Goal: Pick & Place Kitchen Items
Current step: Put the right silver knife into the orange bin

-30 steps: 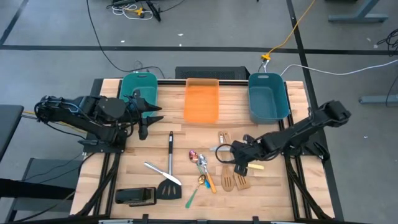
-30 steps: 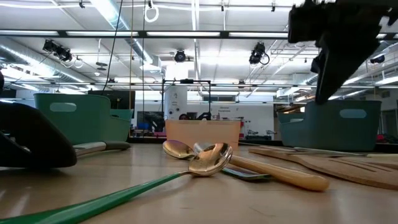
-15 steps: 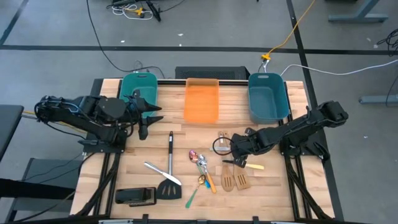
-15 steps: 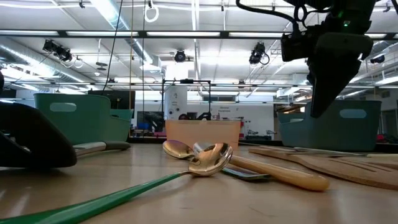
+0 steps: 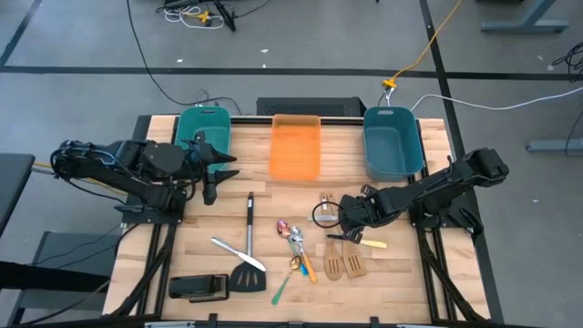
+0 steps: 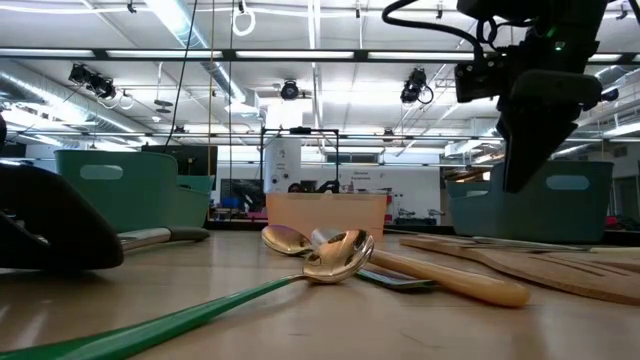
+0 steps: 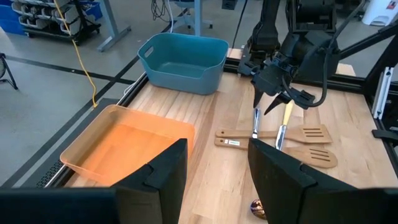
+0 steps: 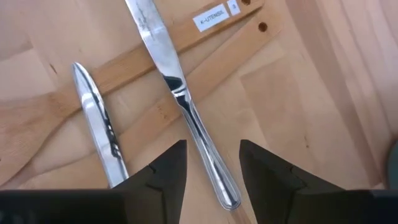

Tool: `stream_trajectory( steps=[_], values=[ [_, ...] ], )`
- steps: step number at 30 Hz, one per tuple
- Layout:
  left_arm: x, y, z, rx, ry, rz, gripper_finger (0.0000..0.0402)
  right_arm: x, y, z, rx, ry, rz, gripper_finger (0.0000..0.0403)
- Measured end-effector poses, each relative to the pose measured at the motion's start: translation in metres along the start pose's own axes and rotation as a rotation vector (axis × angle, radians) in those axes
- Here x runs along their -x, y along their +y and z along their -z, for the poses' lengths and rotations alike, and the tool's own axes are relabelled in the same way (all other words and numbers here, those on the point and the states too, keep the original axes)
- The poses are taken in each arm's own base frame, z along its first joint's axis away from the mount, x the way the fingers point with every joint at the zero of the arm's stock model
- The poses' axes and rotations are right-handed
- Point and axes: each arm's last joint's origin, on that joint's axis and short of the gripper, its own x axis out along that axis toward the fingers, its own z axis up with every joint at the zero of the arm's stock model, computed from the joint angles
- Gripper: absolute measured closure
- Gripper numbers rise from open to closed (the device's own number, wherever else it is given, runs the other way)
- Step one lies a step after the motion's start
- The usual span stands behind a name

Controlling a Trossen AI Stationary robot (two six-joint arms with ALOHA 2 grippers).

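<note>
Hovering over the knife (image 8: 186, 112), which lies across the wooden spatulas (image 5: 343, 266), your right gripper (image 8: 211, 165) is open and empty. Centre its fingers on the slim handle, descend square, then close. Left gripper (image 7: 214, 168) waits open by the teal bin (image 5: 202, 125).

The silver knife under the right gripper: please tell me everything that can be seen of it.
The silver knife is one piece of shiny metal with a long, dull-marked blade and a slim, rounded handle. It lies flat, its blade crossing a light-wood spatula handle that bears a white label. A second silver utensil lies apart beside it. The right gripper hangs open above its handle, not touching it.
</note>
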Motion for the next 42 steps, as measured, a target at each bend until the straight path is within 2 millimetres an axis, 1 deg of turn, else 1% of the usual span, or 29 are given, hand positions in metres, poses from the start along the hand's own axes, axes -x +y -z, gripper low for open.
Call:
stream_trajectory(
  steps=[8, 18, 42],
  values=[
    [0.000, 0.000, 0.000, 0.000, 0.000, 0.000, 0.0225, -0.002, -0.001, 0.002, -0.018, 0.007, 0.007, 0.0243],
    [0.000, 0.000, 0.000, 0.000, 0.000, 0.000, 0.0225, -0.017, -0.004, 0.013, -0.018, 0.012, 0.011, 0.0243],
    [0.000, 0.000, 0.000, 0.001, 0.000, 0.000, 0.0225, -0.018, -0.003, 0.010, 0.000, -0.026, 0.002, 0.0243]
  ],
)
